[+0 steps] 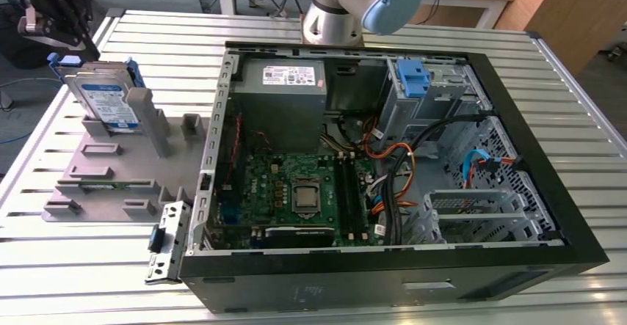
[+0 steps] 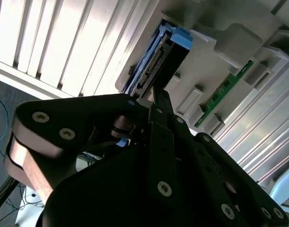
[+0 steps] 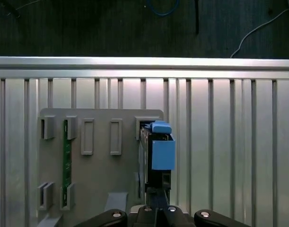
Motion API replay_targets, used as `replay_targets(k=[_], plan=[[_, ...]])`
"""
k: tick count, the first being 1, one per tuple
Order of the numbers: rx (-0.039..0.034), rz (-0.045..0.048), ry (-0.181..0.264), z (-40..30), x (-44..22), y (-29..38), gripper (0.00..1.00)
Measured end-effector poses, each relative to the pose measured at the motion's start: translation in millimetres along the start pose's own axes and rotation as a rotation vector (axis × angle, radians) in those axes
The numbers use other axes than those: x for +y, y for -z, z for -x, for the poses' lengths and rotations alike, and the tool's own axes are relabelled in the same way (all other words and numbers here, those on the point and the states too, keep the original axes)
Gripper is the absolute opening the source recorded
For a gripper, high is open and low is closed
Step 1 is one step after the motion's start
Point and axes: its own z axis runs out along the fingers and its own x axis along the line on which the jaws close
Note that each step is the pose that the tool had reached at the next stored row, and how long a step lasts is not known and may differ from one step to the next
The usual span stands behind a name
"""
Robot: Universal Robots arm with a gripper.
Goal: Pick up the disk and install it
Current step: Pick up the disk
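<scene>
1. Disk [image 1: 106, 99] stands on edge in a slot of the grey fixture [image 1: 108, 172]. The fixture lies on the slatted metal table [image 1: 88, 274], on the exterior view's left of the open computer case [image 1: 551, 182].
2. Its white and blue label faces the exterior camera, and the blue carrier frame runs round its edges.
3. Above it hangs the gripper [image 1: 70, 39], so the disk lies straight below the tool. The two look near each other but apart, not touching.
4. In the first wrist view the disk is a narrow strip seen edge-on. Its long top edge runs away from the gripper's body, and its thin side sits in line with the gripper's middle. I judge the tool to be centred across the disk's thickness.
5. The gripper is closed. It holds nothing that I can make out.
6. The exterior view gives the label face and the drive cage [image 1: 446, 83] inside the case, well apart from the disk.
7. Both wrist views give the disk's edge instead. They also show a green memory stick [image 3: 66, 158] standing in another slot of the fixture.
</scene>
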Motion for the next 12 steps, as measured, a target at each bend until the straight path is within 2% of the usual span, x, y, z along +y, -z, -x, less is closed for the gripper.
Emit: replay_targets(k=[3,5,8,12], plan=[[-0.0073,0.0068,-0.001,-0.2,0.1,0.0,0.11],[-0.0081,0.0074,-0.001,-0.2,0.0,0.0,0.11],[-0.0082,0.0144,-0.001,-0.3,0.0,-1.0,0.11],[-0.0081,0.0154,-0.001,-0.4,0.0,-1.4,0.11]])
